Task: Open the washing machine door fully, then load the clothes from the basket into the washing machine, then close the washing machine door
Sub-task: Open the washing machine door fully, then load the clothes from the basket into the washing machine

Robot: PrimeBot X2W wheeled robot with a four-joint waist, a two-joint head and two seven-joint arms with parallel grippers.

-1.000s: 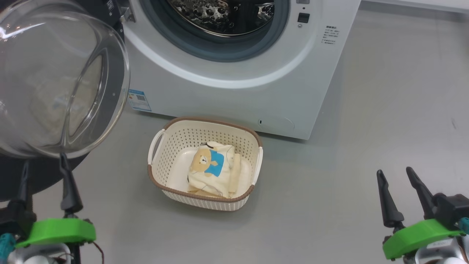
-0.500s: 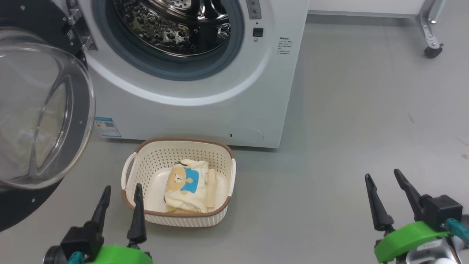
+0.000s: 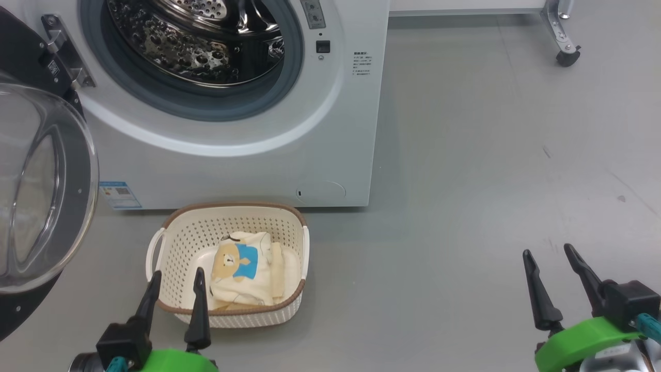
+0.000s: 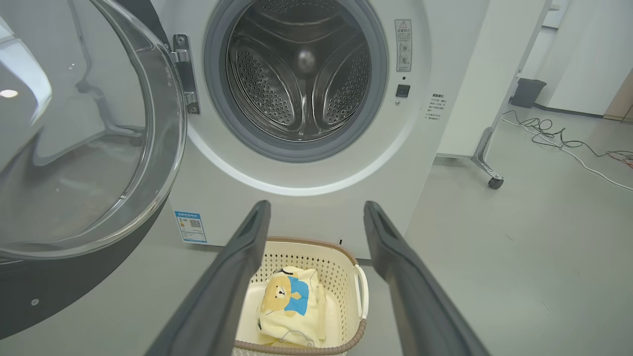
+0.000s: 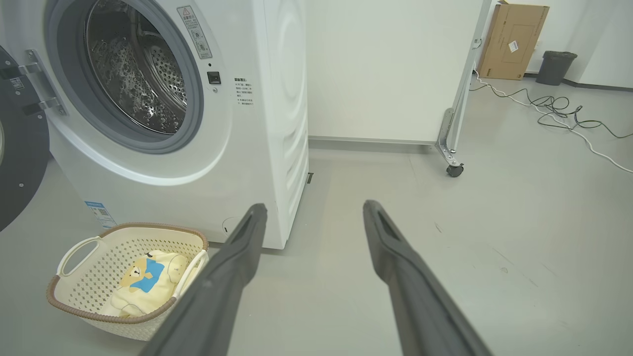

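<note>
**Operator:** Door status?
**Inspector:** Your washing machine door (image 3: 51,181) stands swung out at the left of the washing machine (image 3: 232,165), with the drum exposed.
**Operator:** And the load?
**Inspector:** Your clothes (image 3: 242,268) lie in the basket (image 3: 232,205) on the floor (image 3: 465,206), just before the machine. Your left jaws stand apart, empty, near the basket's near edge. Your right jaws stand apart, empty, well apart from it.

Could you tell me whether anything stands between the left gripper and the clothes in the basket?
Nothing visible does. The open left gripper sits at the near side of the basket, and the clothes lie uncovered inside it.
</note>
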